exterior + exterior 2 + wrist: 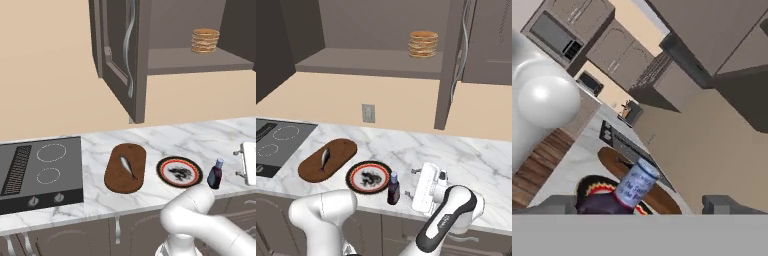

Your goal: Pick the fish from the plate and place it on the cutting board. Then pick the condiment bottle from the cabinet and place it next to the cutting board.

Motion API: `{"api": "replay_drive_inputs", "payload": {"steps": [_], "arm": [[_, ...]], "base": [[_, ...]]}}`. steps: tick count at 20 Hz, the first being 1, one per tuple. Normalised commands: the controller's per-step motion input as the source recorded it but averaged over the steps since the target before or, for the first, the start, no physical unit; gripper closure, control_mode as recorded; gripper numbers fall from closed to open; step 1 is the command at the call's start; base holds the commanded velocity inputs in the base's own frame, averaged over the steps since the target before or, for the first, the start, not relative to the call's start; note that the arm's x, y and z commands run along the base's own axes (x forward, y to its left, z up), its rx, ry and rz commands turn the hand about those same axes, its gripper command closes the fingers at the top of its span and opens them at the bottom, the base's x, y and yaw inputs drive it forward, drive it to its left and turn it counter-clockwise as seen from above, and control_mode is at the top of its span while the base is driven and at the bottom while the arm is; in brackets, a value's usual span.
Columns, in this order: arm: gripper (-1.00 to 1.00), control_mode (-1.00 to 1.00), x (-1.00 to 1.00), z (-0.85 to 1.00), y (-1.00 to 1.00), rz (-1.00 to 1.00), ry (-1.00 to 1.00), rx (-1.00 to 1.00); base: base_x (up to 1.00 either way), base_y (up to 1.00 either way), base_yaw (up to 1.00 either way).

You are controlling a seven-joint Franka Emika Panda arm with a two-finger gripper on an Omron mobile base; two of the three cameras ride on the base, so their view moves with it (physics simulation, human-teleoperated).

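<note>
Marble counter (pixel 150 140) carries one fish (pixel 128 167), one plate (pixel 179 171), one bottle (pixel 215 174).

condiment bottle (pixel 624 192) base cut off; label unreadable

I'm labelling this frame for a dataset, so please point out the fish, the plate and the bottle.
fish (pixel 128 167), left base view, mid-body, lying on the board.
plate (pixel 165 164), left base view, on its orange-red rim.
bottle (pixel 215 176), left base view, on its dark body below the neck.

The silver fish (pixel 128 167) lies on the brown cutting board (pixel 119 181), the capped dark condiment bottle (pixel 215 174) seemingly upright beside the plate (pixel 164 167).
</note>
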Motion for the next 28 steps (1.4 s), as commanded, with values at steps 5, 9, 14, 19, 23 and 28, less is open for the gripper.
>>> {"api": "replay_drive_inputs", "payload": {"steps": [5,9,14,19,23,28], "arm": [[-1.0,-1.0,-0.26,0.0,-0.11,-0.15,-0.44,-0.26],[-1.0,-1.0,-0.17,0.22,-0.13,-0.17,-0.45,-0.3],[-1.0,-1.0,-0.11,0.34,-0.02,-0.18,-0.5,-0.34],[-1.0,-1.0,-0.18,0.4,0.0,-0.19,-0.51,-0.38],[-1.0,-1.0,-0.25,0.36,0.0,-0.19,-0.51,-0.42],[-1.0,-1.0,-0.36,0.35,0.0,-0.2,-0.5,-0.41]], "base": [[0.0,0.0,0.0],[0.0,0.0,0.0],[0.0,0.0,0.0],[0.0,0.0,0.0],[0.0,0.0,0.0],[0.0,0.0,0.0]]}}
